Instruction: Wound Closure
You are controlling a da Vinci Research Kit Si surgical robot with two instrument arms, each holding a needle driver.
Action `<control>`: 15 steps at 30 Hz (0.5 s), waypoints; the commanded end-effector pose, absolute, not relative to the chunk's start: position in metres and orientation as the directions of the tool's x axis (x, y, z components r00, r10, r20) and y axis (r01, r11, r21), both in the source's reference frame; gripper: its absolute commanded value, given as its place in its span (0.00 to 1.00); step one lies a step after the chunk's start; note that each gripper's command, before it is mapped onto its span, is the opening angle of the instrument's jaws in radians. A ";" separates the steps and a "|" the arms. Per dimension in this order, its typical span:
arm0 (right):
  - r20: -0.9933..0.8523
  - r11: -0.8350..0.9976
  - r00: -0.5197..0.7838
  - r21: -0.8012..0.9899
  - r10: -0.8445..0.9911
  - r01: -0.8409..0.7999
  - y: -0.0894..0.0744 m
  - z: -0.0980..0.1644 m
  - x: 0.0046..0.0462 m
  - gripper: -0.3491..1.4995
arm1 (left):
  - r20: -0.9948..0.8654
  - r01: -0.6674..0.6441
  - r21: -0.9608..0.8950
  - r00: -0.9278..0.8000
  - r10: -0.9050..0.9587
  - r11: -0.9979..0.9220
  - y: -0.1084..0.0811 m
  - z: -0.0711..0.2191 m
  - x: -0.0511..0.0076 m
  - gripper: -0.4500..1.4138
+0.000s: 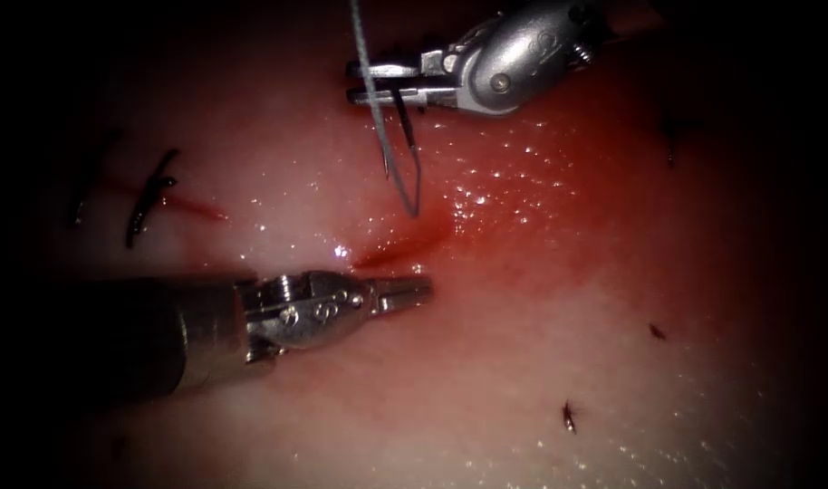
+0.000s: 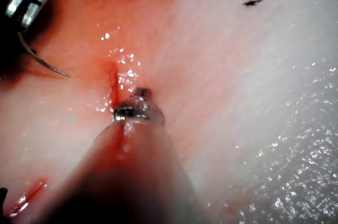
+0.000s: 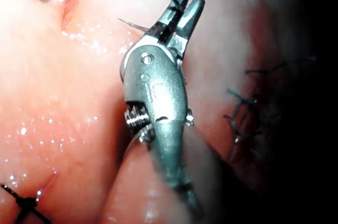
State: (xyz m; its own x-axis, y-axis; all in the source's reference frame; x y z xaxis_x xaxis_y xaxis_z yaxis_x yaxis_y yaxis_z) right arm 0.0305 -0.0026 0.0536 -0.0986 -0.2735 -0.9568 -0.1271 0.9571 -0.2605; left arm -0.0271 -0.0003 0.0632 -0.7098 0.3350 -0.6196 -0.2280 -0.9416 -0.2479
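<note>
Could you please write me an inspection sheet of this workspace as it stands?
Surface: tissue, wet, with red fluid around the cut.
Job's things: needle held in the right end effector, hanging above the cut, not in the tissue; thread runs upward from it.
Clutter: cut ends of thread left of the cut, small bits to its right.
Grippers: right shut on the needle; left end effector shut, holding nothing, beside the cut.
Cables: nothing seen.
Surroundings: dark.
</note>
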 end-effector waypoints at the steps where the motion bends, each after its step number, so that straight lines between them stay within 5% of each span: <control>1: -0.957 0.957 -0.100 -0.261 -0.274 -0.126 -0.003 0.054 0.0313 0.00 | -0.619 -0.228 -0.250 -0.710 0.336 -0.941 -0.001 0.064 -0.0276 0.29; 15: -0.949 0.946 -0.096 -0.286 -0.302 -0.153 -0.004 0.056 0.0315 0.00 | -0.623 -0.230 -0.261 -0.702 0.345 -0.938 -0.001 0.062 -0.0275 0.29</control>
State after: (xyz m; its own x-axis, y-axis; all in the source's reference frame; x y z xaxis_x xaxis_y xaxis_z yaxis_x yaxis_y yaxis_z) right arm 0.0307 -0.0042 0.0553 -0.0924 -0.3021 -0.9488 -0.1542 0.9457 -0.2861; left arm -0.0269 -0.0001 0.0618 -0.7021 0.3452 -0.6228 -0.2307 -0.9377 -0.2597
